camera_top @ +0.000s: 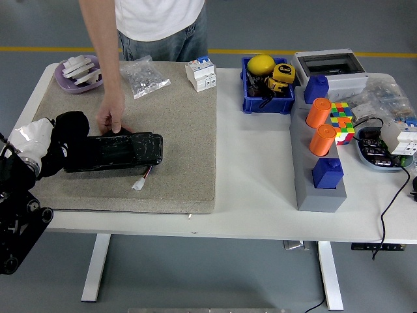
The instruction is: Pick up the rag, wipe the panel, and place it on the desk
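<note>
Left robot hand (62,140), frame left, grasps soft black rag (31,135); limp, light, bunches easily; person's hand (111,119) steadies stiff black panel (114,153).

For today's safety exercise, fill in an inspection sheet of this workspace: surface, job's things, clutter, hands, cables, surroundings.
Surface: white table, beige mat on its left.
Job's things: black panel flat on the mat; black rag at its left end.
Clutter: blue bin, orange cylinders, colour cube.
Hands: left hand on the rag; right nothing seen.
Cables: black cable over the right edge.
Surroundings: person's hand steadies the panel.
</note>
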`<act>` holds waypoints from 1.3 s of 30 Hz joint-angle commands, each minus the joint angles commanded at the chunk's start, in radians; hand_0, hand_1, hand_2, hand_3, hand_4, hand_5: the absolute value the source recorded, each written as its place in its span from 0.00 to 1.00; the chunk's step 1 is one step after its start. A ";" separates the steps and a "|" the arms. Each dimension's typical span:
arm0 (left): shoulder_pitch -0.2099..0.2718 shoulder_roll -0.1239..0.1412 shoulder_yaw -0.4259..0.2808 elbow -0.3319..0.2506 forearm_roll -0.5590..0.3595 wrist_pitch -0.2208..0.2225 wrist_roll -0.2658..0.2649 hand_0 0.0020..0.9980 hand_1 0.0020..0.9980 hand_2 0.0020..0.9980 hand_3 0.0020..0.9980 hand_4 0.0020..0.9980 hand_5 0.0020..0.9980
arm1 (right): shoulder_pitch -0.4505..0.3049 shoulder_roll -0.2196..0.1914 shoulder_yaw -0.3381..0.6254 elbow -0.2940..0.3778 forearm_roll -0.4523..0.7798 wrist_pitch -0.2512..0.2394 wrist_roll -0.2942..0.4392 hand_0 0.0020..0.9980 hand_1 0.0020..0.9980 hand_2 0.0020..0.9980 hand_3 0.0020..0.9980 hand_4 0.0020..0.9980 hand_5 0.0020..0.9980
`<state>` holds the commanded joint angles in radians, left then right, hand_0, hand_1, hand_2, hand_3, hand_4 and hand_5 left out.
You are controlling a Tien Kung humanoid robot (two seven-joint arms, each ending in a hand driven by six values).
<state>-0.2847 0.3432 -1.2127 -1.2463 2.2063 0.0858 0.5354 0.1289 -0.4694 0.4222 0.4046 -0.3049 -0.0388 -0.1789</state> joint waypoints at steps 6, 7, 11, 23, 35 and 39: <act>0.009 0.005 -0.018 0.004 0.004 0.002 0.003 0.23 0.18 0.54 0.52 0.11 0.00 | 0.000 -0.001 -0.002 0.000 0.000 0.000 -0.001 0.74 0.55 0.66 0.63 1.00 0.62; 0.010 0.005 -0.019 0.003 0.004 0.003 0.004 0.23 0.18 0.54 0.52 0.11 0.00 | 0.000 -0.001 -0.002 0.001 0.000 0.000 -0.001 0.74 0.55 0.66 0.63 1.00 0.62; 0.015 0.006 -0.010 -0.013 0.003 0.004 0.005 0.23 0.18 0.54 0.52 0.11 0.00 | 0.000 -0.001 -0.002 0.001 -0.001 -0.001 -0.001 0.74 0.55 0.66 0.63 1.00 0.62; 0.017 0.007 0.041 -0.066 -0.006 0.003 0.015 0.23 0.17 0.54 0.52 0.12 0.00 | 0.002 0.000 0.001 -0.001 -0.001 -0.001 0.000 0.74 0.55 0.66 0.63 1.00 0.62; -0.008 -0.007 0.148 -0.104 -0.042 0.005 0.022 0.23 0.17 0.54 0.52 0.12 0.00 | 0.003 -0.001 0.001 -0.001 -0.001 -0.001 0.001 0.74 0.55 0.66 0.63 1.00 0.62; -0.024 -0.014 0.186 -0.111 -0.051 0.005 0.025 0.23 0.17 0.54 0.52 0.12 0.00 | 0.003 -0.002 0.000 -0.001 0.000 -0.001 0.001 0.74 0.55 0.66 0.63 1.00 0.62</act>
<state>-0.3092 0.3296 -1.0271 -1.3577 2.1552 0.0907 0.5604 0.1323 -0.4713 0.4224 0.4034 -0.3045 -0.0401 -0.1782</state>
